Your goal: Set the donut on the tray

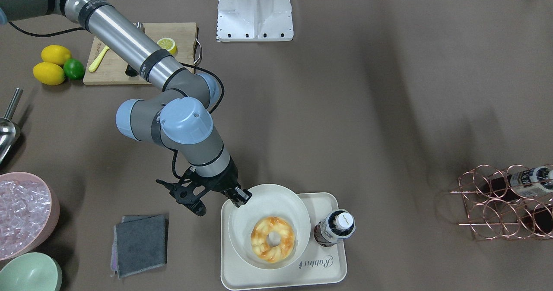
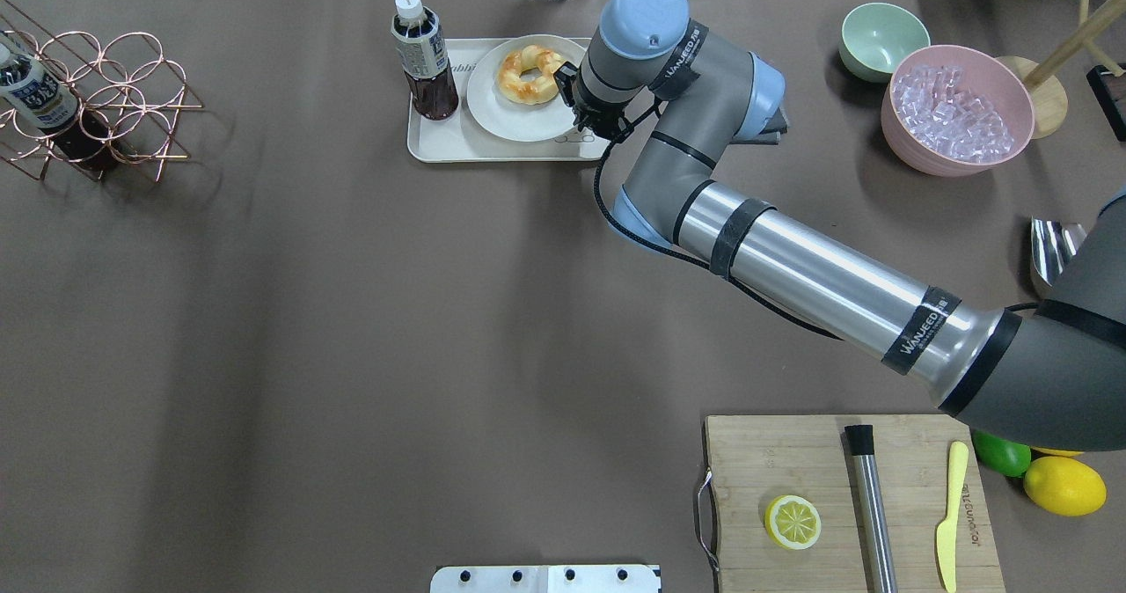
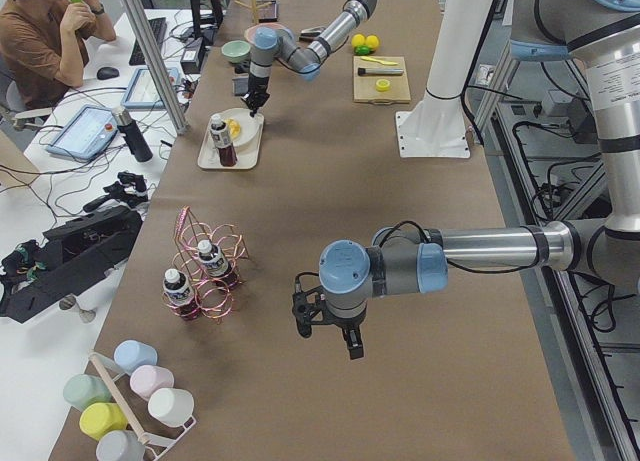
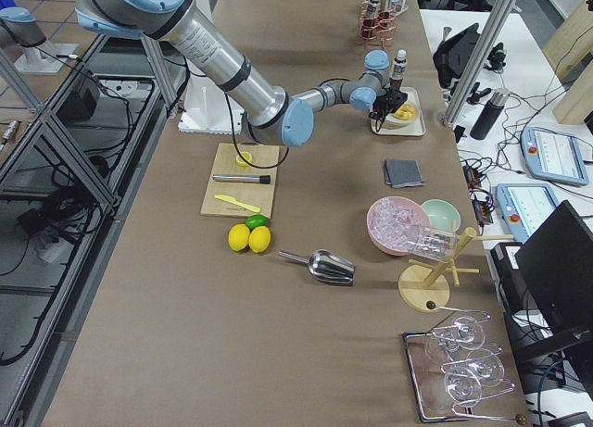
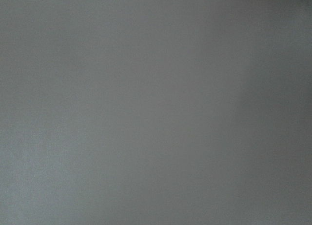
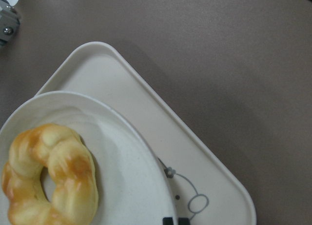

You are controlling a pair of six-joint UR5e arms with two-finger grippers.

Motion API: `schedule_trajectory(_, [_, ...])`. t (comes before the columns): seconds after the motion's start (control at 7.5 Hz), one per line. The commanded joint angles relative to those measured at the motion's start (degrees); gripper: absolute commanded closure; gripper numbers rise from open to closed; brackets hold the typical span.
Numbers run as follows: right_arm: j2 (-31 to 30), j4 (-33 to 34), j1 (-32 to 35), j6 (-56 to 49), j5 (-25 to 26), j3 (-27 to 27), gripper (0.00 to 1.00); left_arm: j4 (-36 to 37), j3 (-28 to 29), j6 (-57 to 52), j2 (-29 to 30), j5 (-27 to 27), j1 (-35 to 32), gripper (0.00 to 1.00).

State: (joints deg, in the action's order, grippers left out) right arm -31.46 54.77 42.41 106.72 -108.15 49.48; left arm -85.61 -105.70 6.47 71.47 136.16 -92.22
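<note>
The donut [image 1: 261,239], a golden-orange twisted ring, lies on a round cream plate [image 1: 268,204] that rests on the cream-white tray [image 1: 281,278] with "Rabbit" script. In the right wrist view the donut [image 6: 73,176] sits on the plate [image 6: 122,152] over the tray [image 6: 146,112]. My right gripper [image 1: 241,197] is at the plate's rim on the robot's side, its jaws close together astride the rim [image 6: 174,221]. My left gripper [image 3: 330,336] hangs over bare table far from the tray. I cannot tell whether it is open or shut.
A dark drink bottle [image 1: 335,230] stands on the tray beside the plate. A grey cloth [image 1: 140,243], a pink bowl of ice [image 1: 21,213] and a green bowl [image 1: 28,273] lie beyond the gripper. A copper bottle rack [image 1: 505,200] stands far off.
</note>
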Motion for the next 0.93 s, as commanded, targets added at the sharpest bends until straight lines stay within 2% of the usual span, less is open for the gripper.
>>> schedule_trajectory(0.0, [1.57,-0.01,-0.22,2.00,0.83,-1.67,1.00,0.00,-0.03,-0.05,-0.01,-0.02,-0.06,0.02])
schedule_trajectory(0.13, [1.31,-1.40,-0.22,1.91,0.66,-1.67,0.76,-0.09,-0.11,-0.05,-0.10,-0.02,-0.06,0.02])
schedule_trajectory(0.27, [1.05,-2.29,-0.14,1.82,0.48,-1.58,0.48,0.00,-0.03,-0.05,-0.10,-0.02,-0.06,0.02])
schedule_trajectory(0.4, [0.87,-2.21,0.04,1.65,-0.04,-0.62,0.00,0.00,-0.03,-0.05,-0.10,-0.02,0.02,0.02])
schedule_trajectory(0.53, [-0.44,-2.12,0.56,0.95,-1.35,2.34,0.00,0.00,0.15,-0.05,-0.10,-0.02,0.02,0.02])
schedule_trajectory(0.8, [-7.18,-1.77,3.01,-5.98,-7.48,11.65,0.00,0.00,0.15,-0.05,-0.10,-0.02,0.02,0.02])
